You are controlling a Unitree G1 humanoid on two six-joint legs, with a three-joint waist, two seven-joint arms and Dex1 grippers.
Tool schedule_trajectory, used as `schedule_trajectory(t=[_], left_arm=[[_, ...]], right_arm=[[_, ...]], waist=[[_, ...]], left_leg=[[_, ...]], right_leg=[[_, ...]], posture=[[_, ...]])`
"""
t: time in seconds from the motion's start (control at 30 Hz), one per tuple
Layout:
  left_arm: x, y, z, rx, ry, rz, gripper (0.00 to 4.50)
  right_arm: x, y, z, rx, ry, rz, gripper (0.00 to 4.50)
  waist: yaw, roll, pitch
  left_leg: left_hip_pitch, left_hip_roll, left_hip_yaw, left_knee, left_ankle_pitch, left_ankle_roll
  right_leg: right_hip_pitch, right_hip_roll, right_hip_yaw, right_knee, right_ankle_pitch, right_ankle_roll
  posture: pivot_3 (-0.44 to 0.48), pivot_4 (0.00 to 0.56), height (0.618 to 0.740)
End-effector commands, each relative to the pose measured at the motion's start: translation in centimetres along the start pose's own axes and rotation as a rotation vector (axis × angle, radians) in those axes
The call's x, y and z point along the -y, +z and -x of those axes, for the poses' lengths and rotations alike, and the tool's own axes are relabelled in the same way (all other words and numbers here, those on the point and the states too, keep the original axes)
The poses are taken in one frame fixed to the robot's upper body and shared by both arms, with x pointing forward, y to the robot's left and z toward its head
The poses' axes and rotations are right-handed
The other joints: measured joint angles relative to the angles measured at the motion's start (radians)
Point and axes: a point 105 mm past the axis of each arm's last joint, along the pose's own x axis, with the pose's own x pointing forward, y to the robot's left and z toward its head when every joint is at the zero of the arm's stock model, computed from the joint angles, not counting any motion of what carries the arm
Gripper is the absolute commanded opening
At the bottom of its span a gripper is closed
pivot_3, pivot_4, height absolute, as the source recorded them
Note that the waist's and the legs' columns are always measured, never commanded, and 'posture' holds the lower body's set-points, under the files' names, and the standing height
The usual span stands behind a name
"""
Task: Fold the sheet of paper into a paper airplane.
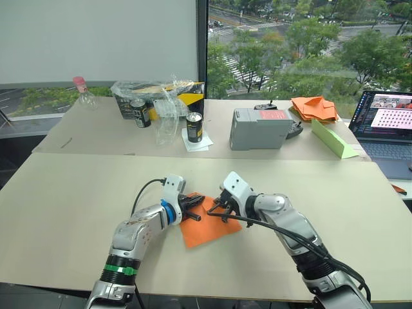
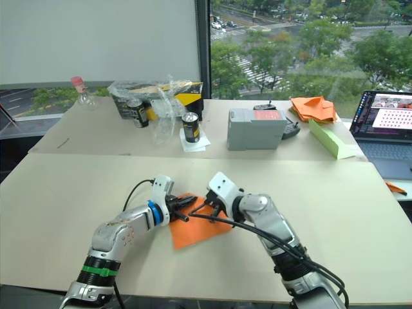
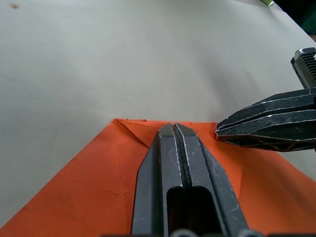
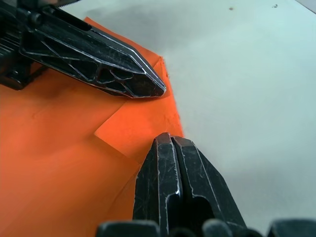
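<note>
Box on far table [image 1: 159,98]: dark, crinkled clear plastic bag over it; contents hidden.
Left gripper [image 3: 173,129]: fingers pressed together, tips flat on the sheet's far edge.
Sheet of paper [image 1: 207,226]: on near table between both arms, far corners already turned in.
Handling: likely light, limp, creasing easily; best pinned flat, lifted by a corner.
Right gripper [image 4: 170,141]: fingers pressed together, resting on a folded corner.

bright-orange sheet of paper [image 1: 207,228], black pincers
</note>
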Motion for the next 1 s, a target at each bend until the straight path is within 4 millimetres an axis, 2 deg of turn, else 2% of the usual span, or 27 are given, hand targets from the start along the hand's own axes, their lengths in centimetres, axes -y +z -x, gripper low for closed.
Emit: schedule_trajectory(t=[0.03, 0.13, 0.4, 0.5, 0.67, 1.0], left_arm=[[0.2, -0.6, 0.2, -0.017, -0.001, 0.005, 0.00], [0.2, -0.5, 0.2, -0.012, 0.003, 0.012, 0.00], [0.2, -0.6, 0.3, -0.012, 0.006, 0.015, 0.00], [0.2, -0.7, 0.4, -0.015, 0.006, 0.017, 0.00], [0.3, -0.8, 0.3, -0.017, 0.003, 0.018, 0.00], [0.2, -0.7, 0.4, -0.015, 0.006, 0.017, 0.00]], right_arm=[[0.5, -1.4, 0.3, -0.073, -0.021, 0.048, 0.04], [-0.2, -3.0, 0.9, -0.126, 0.020, 0.062, 0.04], [0.2, -4.4, 2.0, -0.175, 0.007, 0.056, 0.04], [0.2, -3.8, 1.8, -0.153, 0.005, 0.056, 0.04], [-0.1, -1.6, 0.9, -0.068, 0.012, 0.035, 0.04], [-0.8, -0.1, -0.6, -0.026, 0.028, 0.036, 0.04]], waist=[[0.000, 0.000, 0.000], [0.004, 0.000, 0.000], [0.006, -0.001, -0.003], [0.006, -0.001, -0.003], [0.002, -0.001, -0.003], [0.001, -0.001, -0.003]], left_leg=[[0.000, 0.000, 0.000, 0.000, 0.000, 0.000], [0.000, 0.000, 0.000, 0.000, 0.000, 0.000], [0.003, 0.000, 0.000, 0.000, 0.000, 0.001], [0.004, 0.000, 0.000, 0.000, -0.001, 0.001], [0.007, 0.000, 0.000, 0.000, -0.001, 0.002], [0.008, 0.000, 0.000, -0.001, -0.001, 0.002]], right_leg=[[0.000, 0.000, 0.000, 0.000, 0.000, 0.000], [0.001, 0.000, 0.000, 0.000, 0.000, 0.000], [0.003, 0.000, 0.000, -0.001, 0.000, 0.000], [0.005, 0.000, 0.000, -0.001, 0.000, 0.000], [0.008, 0.000, -0.001, -0.002, 0.000, 0.000], [0.008, 0.000, 0.000, -0.002, 0.000, 0.000]], posture=[[0.000, 0.150, 0.740], [0.000, 0.150, 0.740], [0.000, 0.150, 0.740], [0.000, 0.150, 0.740], [0.000, 0.150, 0.740], [0.000, 0.150, 0.740]])
